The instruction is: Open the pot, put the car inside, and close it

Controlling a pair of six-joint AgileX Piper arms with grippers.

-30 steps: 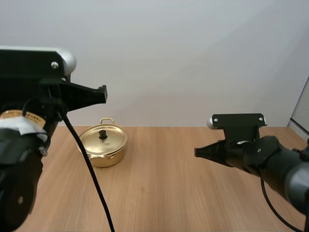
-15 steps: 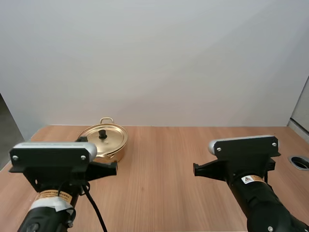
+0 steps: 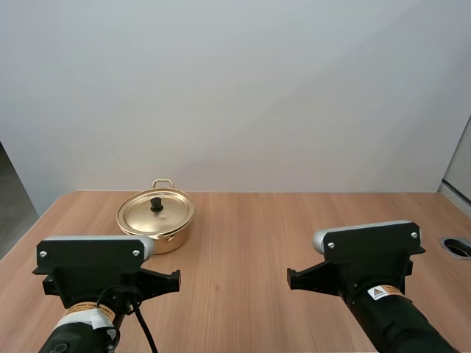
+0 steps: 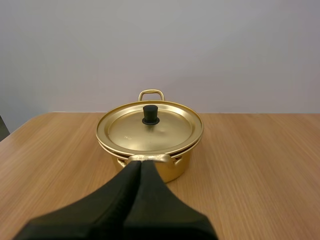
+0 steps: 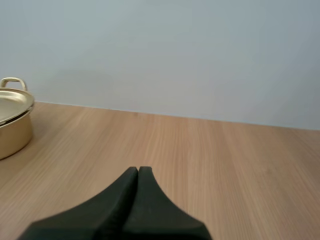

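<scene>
A gold pot [image 3: 157,219] stands at the table's back left, its lid [image 3: 155,210] on, with a black knob [image 3: 156,205] in the middle. In the left wrist view my left gripper [image 4: 140,162] is shut into one dark wedge, its tip just short of the pot's [image 4: 150,136] near handle, level with the rim. My right gripper [image 5: 138,170] is shut on nothing over bare wood, the pot [image 5: 14,120] far off to its side. Both arms sit low at the near edge, my left arm [image 3: 99,283] and my right arm [image 3: 368,272].
The wooden table [image 3: 250,243] runs wide between the pot and my right arm. A round metal fitting [image 3: 457,247] is set into the table at the far right edge. A plain pale wall stands behind.
My left arm has dropped and my right arm has drawn back toward the near edge. My left arm, which stood high at the left a second ago, now sits low in front of the pot. The pot has not moved.
</scene>
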